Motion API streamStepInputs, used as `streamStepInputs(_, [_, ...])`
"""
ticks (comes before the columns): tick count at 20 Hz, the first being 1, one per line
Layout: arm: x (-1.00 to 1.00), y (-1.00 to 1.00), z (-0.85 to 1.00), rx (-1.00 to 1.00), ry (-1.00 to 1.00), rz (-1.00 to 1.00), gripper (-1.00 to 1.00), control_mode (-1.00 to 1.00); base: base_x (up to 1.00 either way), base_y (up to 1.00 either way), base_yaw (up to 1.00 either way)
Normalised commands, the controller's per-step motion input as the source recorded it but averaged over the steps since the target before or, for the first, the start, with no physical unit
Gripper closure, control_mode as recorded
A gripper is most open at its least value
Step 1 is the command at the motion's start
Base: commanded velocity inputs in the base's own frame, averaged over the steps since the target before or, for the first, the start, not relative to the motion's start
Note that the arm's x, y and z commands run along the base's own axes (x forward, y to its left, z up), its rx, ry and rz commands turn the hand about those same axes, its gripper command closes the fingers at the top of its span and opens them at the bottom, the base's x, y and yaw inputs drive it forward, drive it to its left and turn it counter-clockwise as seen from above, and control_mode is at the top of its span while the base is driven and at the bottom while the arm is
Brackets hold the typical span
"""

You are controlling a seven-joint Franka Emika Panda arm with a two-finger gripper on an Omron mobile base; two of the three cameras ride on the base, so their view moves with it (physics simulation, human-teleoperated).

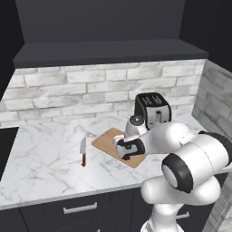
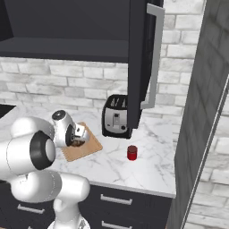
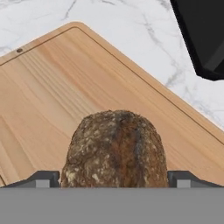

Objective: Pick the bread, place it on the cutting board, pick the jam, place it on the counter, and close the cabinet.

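We see the gripper (image 3: 113, 178) low over the cutting board (image 3: 65, 87), its 2 fingers (image 3: 41, 179) spread wide to either side of the bread (image 3: 114, 148), which rests on the board. The board lies on the counter (image 1: 45, 154), between the knife (image 1: 83, 152) and the toaster (image 1: 152, 110). The jam (image 2: 132, 152) stands on the counter before the toaster, beneath the open cabinet (image 2: 136, 58) door.

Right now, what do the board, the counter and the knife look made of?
Board: light wood, matte, straight grain lines visible. Counter: white marble look, grey veining, smooth. Knife: pale blade, probably metal; red handle, material unclear.
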Motion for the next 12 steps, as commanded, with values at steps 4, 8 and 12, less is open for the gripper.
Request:
streamStepInputs(4, [0.19, 0.00, -0.18, 0.00, 0.00, 0.01, 1.00, -1.00, 0.00, 0.00, 0.00])
streamStepInputs(8, [0.09, 0.00, -0.14, 0.00, 0.00, 0.01, 1.00, -1.00, 0.00, 0.00, 0.00])
streamStepInputs(12, [0.00, 0.00, 0.00, 0.00, 0.00, 0.02, 1.00, -1.00, 0.00, 0.00, 0.00])
